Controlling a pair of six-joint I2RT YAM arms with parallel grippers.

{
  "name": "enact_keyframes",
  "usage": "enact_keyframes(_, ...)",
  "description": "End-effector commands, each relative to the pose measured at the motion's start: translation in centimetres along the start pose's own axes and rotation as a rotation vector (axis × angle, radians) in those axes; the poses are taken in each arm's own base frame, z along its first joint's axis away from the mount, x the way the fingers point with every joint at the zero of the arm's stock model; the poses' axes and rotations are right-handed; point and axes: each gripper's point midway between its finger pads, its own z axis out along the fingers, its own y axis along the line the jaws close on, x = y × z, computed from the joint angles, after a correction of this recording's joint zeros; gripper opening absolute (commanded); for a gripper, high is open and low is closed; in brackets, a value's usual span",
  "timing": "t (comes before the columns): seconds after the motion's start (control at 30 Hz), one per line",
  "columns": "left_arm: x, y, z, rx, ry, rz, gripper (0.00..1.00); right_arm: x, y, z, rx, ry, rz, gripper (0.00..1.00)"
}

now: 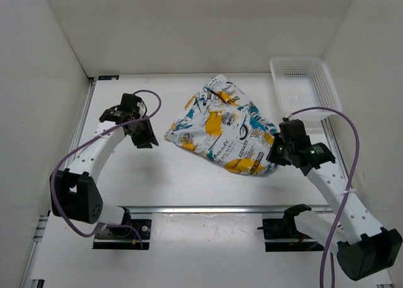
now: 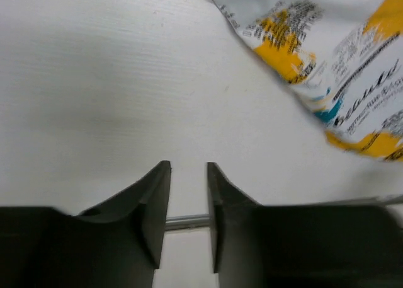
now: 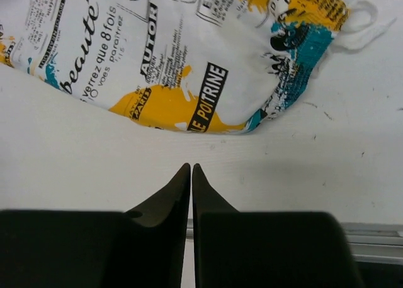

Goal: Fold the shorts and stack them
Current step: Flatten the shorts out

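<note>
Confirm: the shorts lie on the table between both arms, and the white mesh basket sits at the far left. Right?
No: the basket sits at the far right, as the top external view shows. The rest about the shorts holds.

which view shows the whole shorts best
Top external: almost the whole outline of the shorts shows there. Left wrist catches only one blurred corner at upper right; right wrist shows only the near edge, close up.

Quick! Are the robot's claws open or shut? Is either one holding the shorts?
Left gripper: open a little, holding nothing.
Right gripper: closed, holding nothing.
Neither one holds the shorts.
</note>
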Motion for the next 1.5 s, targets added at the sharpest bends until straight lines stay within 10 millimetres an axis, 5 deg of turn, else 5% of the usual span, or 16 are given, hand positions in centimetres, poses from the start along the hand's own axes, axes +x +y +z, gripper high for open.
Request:
enact_keyframes(0.0,0.2,0.2,2.1,-0.018,0.011,-0.026,0.46,3.0,-1.1,0.6,-0.013,0.079,0.120,0.07)
enact_keyframes(0.13,0.2,-0.4,5.2,-0.018,0.075,-0.033,0.96,7.1,-0.5,2.3,-0.141,0.190,0.264,0.32)
enact_keyframes(0.27,-1.2,-1.1,9.0,-0.024,0.134,-0.042,0.97,9.2,-1.1,3.6,-0.192,0.198,0.410,0.55)
enact_keyframes(0.43,-2.8,-2.4,11.8,-0.010,0.161,-0.020,0.92,7.8,-3.0,5.9,-0.141,0.111,0.418,0.74)
enact_keyframes(0.67,-3.6,-3.1,14.7,-0.016,0.196,-0.018,0.65,4.6,-4.2,10.5,-0.106,0.114,0.424,0.70)
enact_keyframes(0.7,-3.7,-3.8,15.2,-0.010,0.197,-0.004,0.56,3.0,-3.9,11.0,-0.131,0.062,0.412,0.63)
enact_keyframes(0.73,-3.8,-4.0,15.5,-0.003,0.203,-0.005,0.28,2.6,-3.8,11.8,-0.120,0.072,0.408,0.53)
enact_keyframes(0.77,-4.6,-4.7,15.3,0.014,0.193,-0.003,0.10,1.4,-3.8,12.2,-0.098,0.086,0.401,0.15)
enact_keyframes(0.8,-5.0,-5.2,15.1,0.029,0.185,-0.011,0.10,0.8,-3.7,12.6,-0.087,0.108,0.406,0.06)
enact_keyframes(0.83,-5.6,-5.5,14.5,0.029,0.169,-0.008,0.10,-3.2,-2.8,11.9,-0.109,0.041,0.378,0.00)
enact_keyframes(1.0,-12.9,-6.5,6.9,0.065,-0.030,-0.050,0.10,-14.7,1.1,6.8,-0.197,-0.144,0.276,0.00)
enact_keyframes(1.03,-14.9,-7.5,3.5,0.096,-0.096,-0.049,0.10,-18.1,2.3,4.2,-0.222,-0.208,0.247,0.00)
enact_keyframes(1.17,-19.1,-7.5,-5.1,0.145,-0.278,-0.067,0.10,-22.5,5.5,-1.5,-0.321,-0.288,0.171,0.00)
enact_keyframes(1.23,-19.3,-6.6,-8.4,0.150,-0.331,-0.063,0.10,-22.5,6.2,-3.4,-0.334,-0.304,0.143,0.00)
enact_keyframes(1.33,-17.6,-5.3,-9.6,0.125,-0.328,-0.051,0.10,-20.2,6.6,-4.1,-0.338,-0.276,0.091,0.00)
enact_keyframes(1.47,-10.2,-0.7,-7.5,0.028,-0.253,-0.051,0.10,-12.4,5.6,-3.0,-0.340,-0.147,0.056,0.00)
